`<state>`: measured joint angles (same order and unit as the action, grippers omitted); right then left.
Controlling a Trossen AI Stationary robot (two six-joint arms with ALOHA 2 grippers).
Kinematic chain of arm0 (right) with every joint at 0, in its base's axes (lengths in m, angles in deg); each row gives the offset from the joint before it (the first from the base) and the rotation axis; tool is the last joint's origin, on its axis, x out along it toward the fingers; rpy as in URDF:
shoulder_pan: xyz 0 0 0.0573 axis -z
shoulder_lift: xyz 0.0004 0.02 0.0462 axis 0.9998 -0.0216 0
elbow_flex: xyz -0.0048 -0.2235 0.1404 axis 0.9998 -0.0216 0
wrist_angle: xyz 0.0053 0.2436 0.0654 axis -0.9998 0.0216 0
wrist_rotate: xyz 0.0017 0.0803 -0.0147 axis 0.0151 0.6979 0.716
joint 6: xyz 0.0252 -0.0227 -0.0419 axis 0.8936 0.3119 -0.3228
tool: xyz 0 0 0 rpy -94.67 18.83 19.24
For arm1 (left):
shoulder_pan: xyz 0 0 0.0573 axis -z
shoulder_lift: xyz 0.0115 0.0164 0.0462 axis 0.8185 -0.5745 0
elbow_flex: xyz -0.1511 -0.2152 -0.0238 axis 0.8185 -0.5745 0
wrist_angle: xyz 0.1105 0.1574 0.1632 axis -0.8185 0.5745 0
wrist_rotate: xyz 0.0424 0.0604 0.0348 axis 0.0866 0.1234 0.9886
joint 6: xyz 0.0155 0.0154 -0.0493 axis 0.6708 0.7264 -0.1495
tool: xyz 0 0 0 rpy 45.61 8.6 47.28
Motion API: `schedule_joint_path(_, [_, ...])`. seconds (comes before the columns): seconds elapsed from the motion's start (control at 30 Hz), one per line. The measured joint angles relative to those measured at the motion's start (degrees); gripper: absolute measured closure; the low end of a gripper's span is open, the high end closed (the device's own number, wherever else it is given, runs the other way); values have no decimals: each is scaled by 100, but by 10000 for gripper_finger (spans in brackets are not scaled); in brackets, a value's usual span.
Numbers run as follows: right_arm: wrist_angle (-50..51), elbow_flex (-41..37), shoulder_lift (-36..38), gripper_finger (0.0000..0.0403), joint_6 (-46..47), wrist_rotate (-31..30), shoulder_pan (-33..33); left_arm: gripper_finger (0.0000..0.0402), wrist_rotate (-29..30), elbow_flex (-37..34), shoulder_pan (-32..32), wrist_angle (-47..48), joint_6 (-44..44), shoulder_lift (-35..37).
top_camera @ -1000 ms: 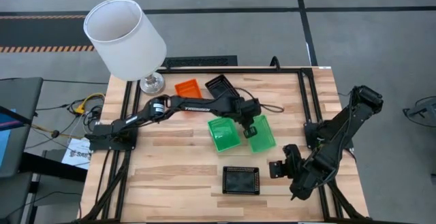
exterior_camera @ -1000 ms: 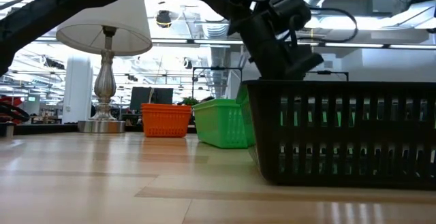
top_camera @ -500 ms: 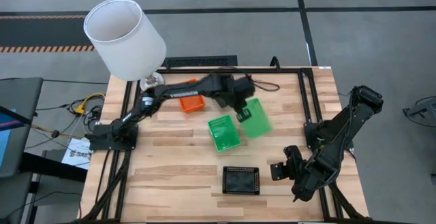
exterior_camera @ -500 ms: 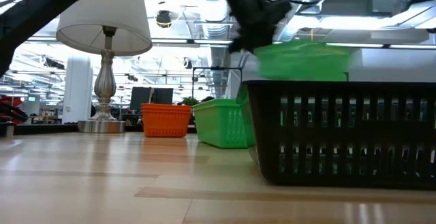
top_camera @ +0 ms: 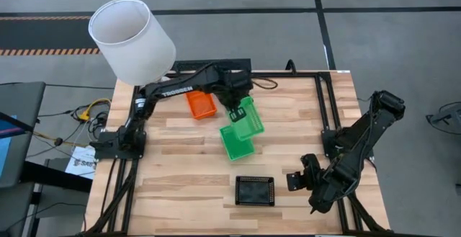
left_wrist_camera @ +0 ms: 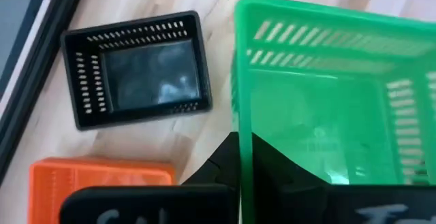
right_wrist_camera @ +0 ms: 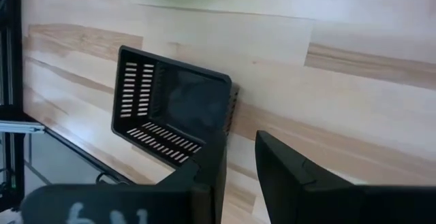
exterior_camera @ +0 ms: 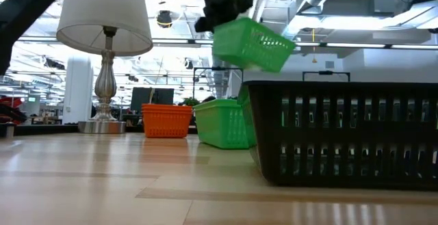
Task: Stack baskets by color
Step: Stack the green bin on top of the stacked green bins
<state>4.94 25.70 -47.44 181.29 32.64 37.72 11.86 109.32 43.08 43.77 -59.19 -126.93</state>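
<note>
- Green basket (top_camera: 247,118) has been lifted off the surface (top_camera: 180,186), clenched by the left tool (top_camera: 234,112).
- It is carried over the second green basket (top_camera: 236,143); stacking seems next.
- Right tool (top_camera: 292,179) is parked, partly open and empty.

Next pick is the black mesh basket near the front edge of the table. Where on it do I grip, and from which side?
Take the black perforated plastic basket by one wall at the rim, coming straight down from above. It sits upright, open side up and apart from the other baskets, so a thin wall fits between the fingers. The right gripper, now partly open and idle beside it, would reach the nearest short wall most easily.
</note>
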Motion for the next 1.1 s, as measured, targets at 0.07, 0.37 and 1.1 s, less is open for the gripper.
schedule_joint_path(0.07, [-7, 0, 0, 301, 0, -1, 0, 401, 7, -312, 126, -27, -84, 278])
schedule_joint_path(0.37, [100, 0, -2, 301, -31, -1, 7, 401, 5, -3948, 443, -3060, -737, 2397])
schedule_joint_path(1.1, [281, -2, -4, 301, -46, -1, 7, 401, -5, -6330, 525, -4920, -556, 2710])
